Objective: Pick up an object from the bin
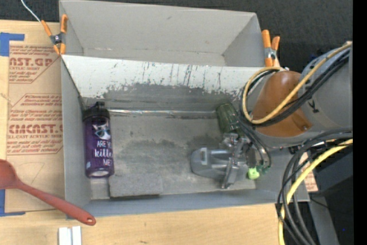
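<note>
A grey lumpy thing (205, 161) lies on the bin (155, 74) floor, near the front right corner. The gripper (232, 164) is down at its right end, touching it. I cannot tell if the gripper is spread or pinching. A dark green thing (226, 116) lies just behind. Far left lies a purple bottle (98, 145) with white words; "ARE" can be read.

Bin (155, 31): grey, w/ dark scuff streaks on inner back wall. Bottle (98, 146): purple, black cap, white lettering. Moulded item (206, 160): plain grey. Dark-green item (227, 116); small bright-green bit (252, 172). Wrist cover (278, 103): orange. Cables (246, 100): yellow & black.
</note>
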